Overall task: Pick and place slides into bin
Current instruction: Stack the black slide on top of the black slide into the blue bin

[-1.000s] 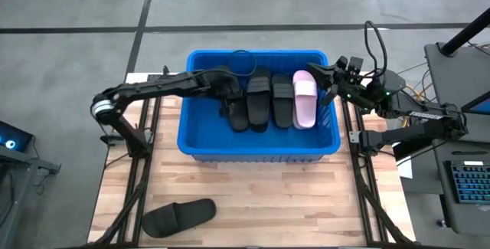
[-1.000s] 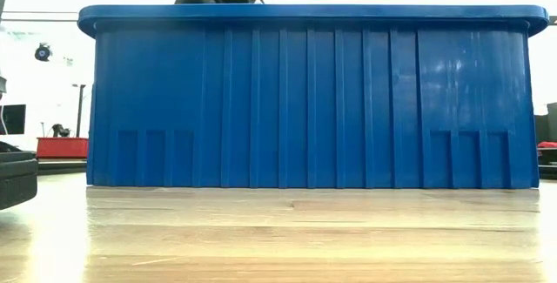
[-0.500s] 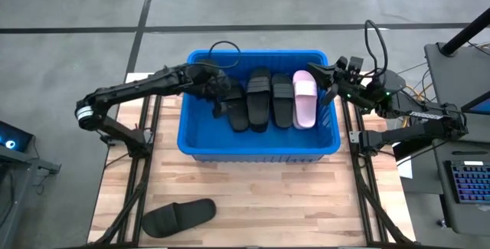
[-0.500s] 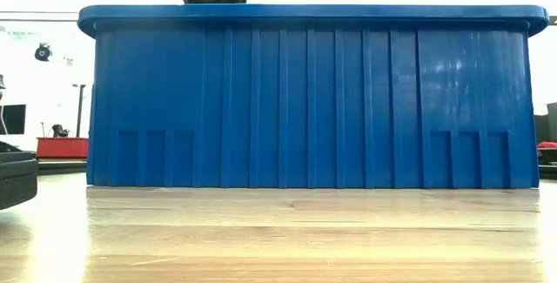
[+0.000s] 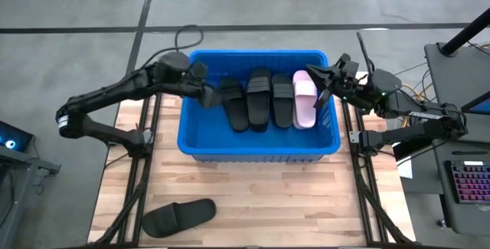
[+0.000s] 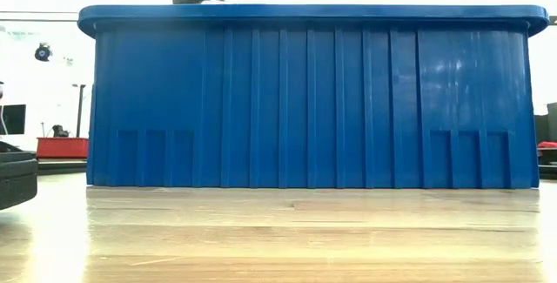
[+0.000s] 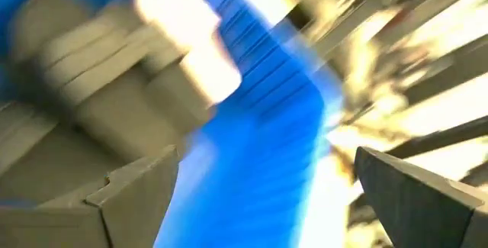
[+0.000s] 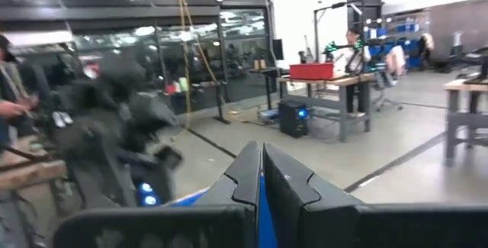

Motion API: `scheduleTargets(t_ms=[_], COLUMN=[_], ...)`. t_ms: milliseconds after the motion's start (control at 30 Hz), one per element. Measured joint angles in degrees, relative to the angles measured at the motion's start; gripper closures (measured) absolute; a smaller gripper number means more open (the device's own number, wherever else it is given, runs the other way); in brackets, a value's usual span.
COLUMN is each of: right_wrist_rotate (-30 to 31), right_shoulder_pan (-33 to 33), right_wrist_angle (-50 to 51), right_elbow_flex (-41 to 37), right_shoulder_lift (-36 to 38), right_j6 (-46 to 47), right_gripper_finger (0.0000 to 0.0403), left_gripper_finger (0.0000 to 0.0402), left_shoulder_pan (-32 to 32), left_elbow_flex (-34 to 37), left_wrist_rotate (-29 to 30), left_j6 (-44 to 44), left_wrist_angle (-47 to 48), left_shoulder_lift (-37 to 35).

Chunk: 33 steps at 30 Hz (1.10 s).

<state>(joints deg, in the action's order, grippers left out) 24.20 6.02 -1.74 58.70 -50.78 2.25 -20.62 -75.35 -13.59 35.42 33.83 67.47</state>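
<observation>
bin: blue bin [image 5: 259, 145] sits at the far middle of the table [image 5: 268, 195], long side running left-right

slides in bin: four are in already, three black ones [image 5: 257, 99] plus a pink one [image 5: 305, 98], lined up side by side with toes pointing front-to-back

slide left out: one black slide [image 5: 178, 217] lies on the table's near left corner, well apart from the bin. Its long axis runs roughly left-right, a bit tilted. The low view only catches a dark edge of it at the far left [image 6: 16, 177]

left gripper: left gripper [image 5: 205, 96] hovers at the bin's left wall, just inside the rim, jaws wide and holding nothing. Its wrist view is mostly blur, blue wall between the two fingers [image 7: 133, 198]

right gripper: right gripper [image 5: 323, 96] sits at the bin's right rim beside the pink slide, jaws pressed shut, nothing in them

what the next move hangs on: imo the loose slide is on the left arm's side, toward the front and well back from its jaws, so that arm is the nearer one. It'd have to swing out of the bin and come toward the near edge, jaws turned across the slide's short width

other slides: can't see any more than these five

writing: no brands or labels readable anywhere on the bin or slides
</observation>
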Motion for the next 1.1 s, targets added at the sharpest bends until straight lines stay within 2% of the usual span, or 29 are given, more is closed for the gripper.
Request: scheduleTargets(t_ms=[100, 233, 400, 667, 800, 900, 1100], right_wrist_rotate=[0.3, -1.1, -1.9, -1.9, -1.9, -1.9, -1.9], right_shoulder_pan=[0.0, 0.0, 0.0, 0.0, 0.0, 0.0, 0.0], right_wrist_angle=[0.7, 4.1, 13.2, 21.6, 24.2, 24.3, 24.5], right_elbow_flex=[0.0, 0.0, 0.0, 0.0, 0.0, 0.0, 0.0], right_shoulder_lift=[0.1, 0.7, 1.7, 2.0, 2.0, 2.5, 3.9], right_j6=[-1.8, -1.7, 0.3, 1.0, 2.9, 6.5, 5.3], right_gripper_finger=[0.0394, 0.0394, 0.0394, 0.0394, 0.0394, 0.0394, 0.0394], left_gripper_finger=[0.002, 0.0025, 0.0041, 0.0048, 0.0048, 0.0048, 0.0048], left_shoulder_pan=[2.8, 10.4, 18.7, 30.3, 34.0, 36.4, 40.6], left_elbow_flex=[0.4, 0.3, 0.3, 0.4, 0.3, -1.1, -6.0], left_wrist_rotate=[0.8, 11.5, 22.7, 35.2, 36.8, 38.1, 39.1], left_j6=[4.6, -0.4, -3.1, 2.3, 7.7, 14.1, 28.8], left_wrist_angle=[-12.6, -28.2, -33.7, -30.3, -26.1, -17.6, 3.1], left_shoulder_lift=[-1.5, -3.0, -3.9, -1.4, 0.5, 1.9, 6.3])
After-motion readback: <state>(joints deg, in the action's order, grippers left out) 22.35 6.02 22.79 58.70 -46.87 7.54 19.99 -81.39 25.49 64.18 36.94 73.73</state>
